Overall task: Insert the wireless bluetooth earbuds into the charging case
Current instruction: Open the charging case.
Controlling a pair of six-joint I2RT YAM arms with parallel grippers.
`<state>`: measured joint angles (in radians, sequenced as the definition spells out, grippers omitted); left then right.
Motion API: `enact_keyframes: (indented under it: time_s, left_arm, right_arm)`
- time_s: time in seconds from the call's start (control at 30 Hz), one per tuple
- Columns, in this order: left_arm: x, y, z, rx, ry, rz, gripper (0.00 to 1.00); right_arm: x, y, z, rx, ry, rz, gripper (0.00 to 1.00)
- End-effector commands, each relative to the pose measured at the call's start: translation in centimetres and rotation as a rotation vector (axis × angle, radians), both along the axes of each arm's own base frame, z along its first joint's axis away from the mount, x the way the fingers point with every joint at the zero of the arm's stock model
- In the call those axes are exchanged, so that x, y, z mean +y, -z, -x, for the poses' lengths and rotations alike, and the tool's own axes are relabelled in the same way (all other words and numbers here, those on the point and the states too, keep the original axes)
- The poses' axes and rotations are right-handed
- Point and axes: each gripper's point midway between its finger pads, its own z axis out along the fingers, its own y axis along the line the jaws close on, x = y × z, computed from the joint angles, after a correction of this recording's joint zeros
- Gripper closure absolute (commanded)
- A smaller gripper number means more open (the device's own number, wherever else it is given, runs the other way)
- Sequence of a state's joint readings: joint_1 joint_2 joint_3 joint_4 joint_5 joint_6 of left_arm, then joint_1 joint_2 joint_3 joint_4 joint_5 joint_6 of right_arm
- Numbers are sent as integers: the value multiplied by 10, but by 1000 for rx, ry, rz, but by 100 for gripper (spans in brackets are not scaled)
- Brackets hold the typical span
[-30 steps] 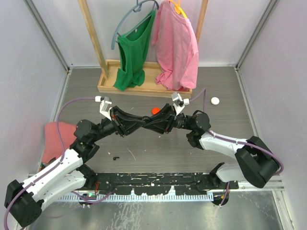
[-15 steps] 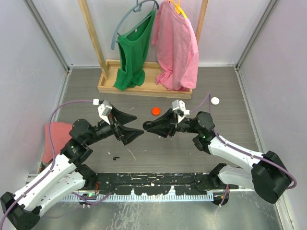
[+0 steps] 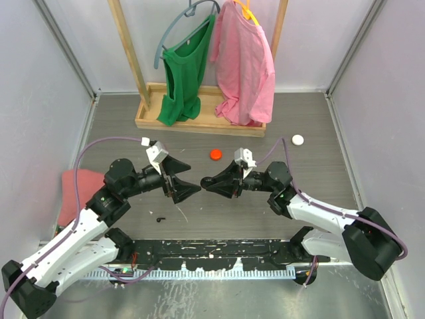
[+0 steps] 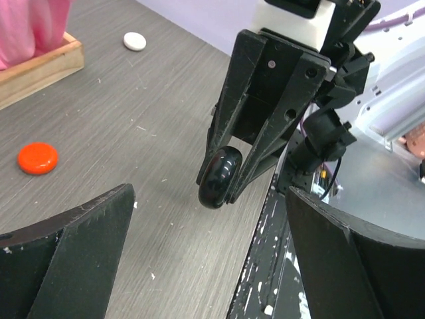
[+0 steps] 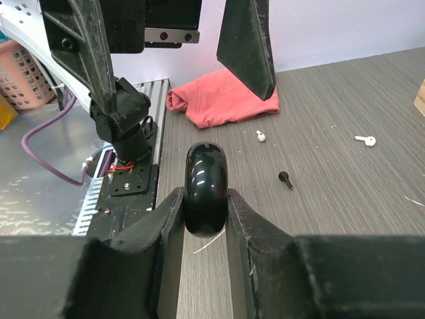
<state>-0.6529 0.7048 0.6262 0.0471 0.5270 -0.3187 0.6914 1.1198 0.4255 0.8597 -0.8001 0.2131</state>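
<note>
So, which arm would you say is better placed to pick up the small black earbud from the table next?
Probably left. The left hand is open and empty, with the small black earbud on its side; the right hand is shut on the glossy black round case.

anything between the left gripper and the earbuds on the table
Nothing visible. The left gripper hangs open over bare table. The black earbud, a white earbud and another lie loose on it, uncovered, toward the red cloth. The case is apart, in the right gripper's jaws.
</note>
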Motion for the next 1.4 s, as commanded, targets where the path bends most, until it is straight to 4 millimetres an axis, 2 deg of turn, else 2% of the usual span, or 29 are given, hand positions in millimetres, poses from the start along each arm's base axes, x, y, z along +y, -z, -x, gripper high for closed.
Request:
enact_keyframes:
  time_s: [0.0, 0.2, 0.3, 0.4, 0.63, 0.77, 0.97, 1.1, 1.37]
  left_arm:
    - [-7, -8, 7, -107, 90, -3, 2]
    - [-15, 8, 0, -124, 127, -60, 0]
    - [-22, 12, 0, -134, 174, -72, 6]
    - [-26, 21, -4, -125, 191, -97, 8]
    - [-29, 24, -14, -149, 174, -110, 12]
    - [-27, 21, -20, -151, 133, -109, 21]
    - [-24, 11, -24, -146, 73, -68, 25]
    - [-21, 12, -30, -126, 34, -64, 30]
    - [-23, 3, -32, -92, 18, -45, 34]
  right_arm:
    - [-2, -11, -3, -54, 24, -75, 91]
    - [-2, -8, 1, -39, 8, -88, 91]
    - [-1, -6, 2, -31, -1, -86, 91]
    - [-1, -5, 3, -24, -9, -90, 91]
    - [0, -5, 4, -25, -18, -89, 91]
    - [0, -5, 5, -27, -26, -89, 91]
    - [0, -5, 6, -30, -35, -89, 91]
    - [0, -5, 9, -33, -42, -91, 91]
    - [0, -7, 12, -35, -57, -95, 91]
